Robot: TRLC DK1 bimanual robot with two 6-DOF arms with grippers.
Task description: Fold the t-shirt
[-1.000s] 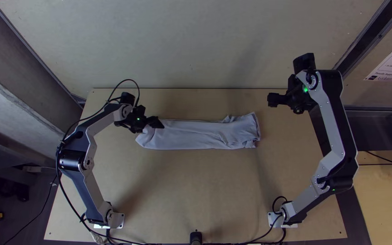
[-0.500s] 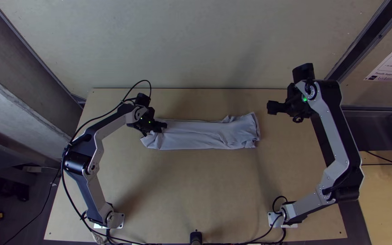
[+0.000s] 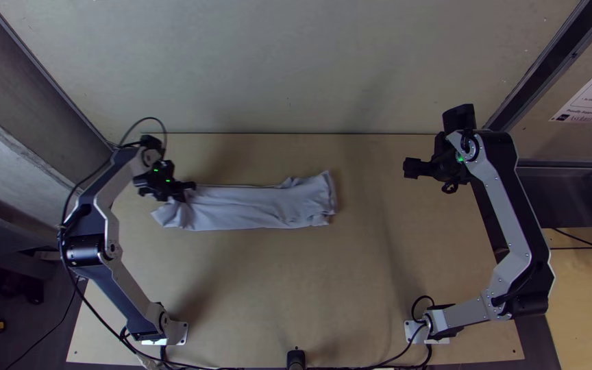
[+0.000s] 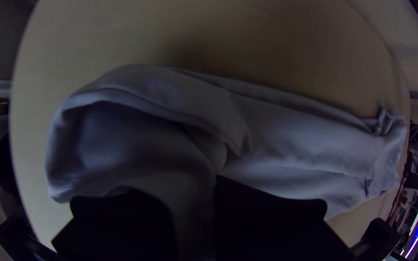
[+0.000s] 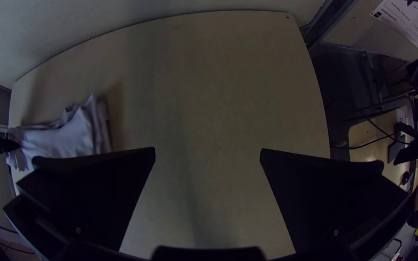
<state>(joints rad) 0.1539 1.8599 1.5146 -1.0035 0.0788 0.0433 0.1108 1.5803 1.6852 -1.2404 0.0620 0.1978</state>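
Note:
The light grey-lilac t-shirt point(image 3: 262, 205) lies as a long, narrow folded strip across the table's left and middle, its right end slightly crumpled. At its left end is my left gripper point(image 3: 188, 192). In the left wrist view, cloth of the t-shirt point(image 4: 291, 140) runs up between the two fingers of the left gripper point(image 4: 195, 193), with a loose, hollow fold bulging beside them. Well right of the t-shirt stands my right gripper point(image 3: 409, 168). In the right wrist view, the right gripper point(image 5: 208, 153) has its fingers wide apart with bare table between them; the t-shirt point(image 5: 64, 140) is farther off.
The wooden table point(image 3: 296, 288) has free room in front of the t-shirt and between its right end and the right arm. A pale wall point(image 3: 275, 68) rises behind the far edge. Black cables point(image 3: 186, 365) run along the near edge.
My left gripper moved right at first, then clearly left, and the whole t-shirt slid left with it. The right arm lowered a little toward the near side, its gripper staying nearly in place.

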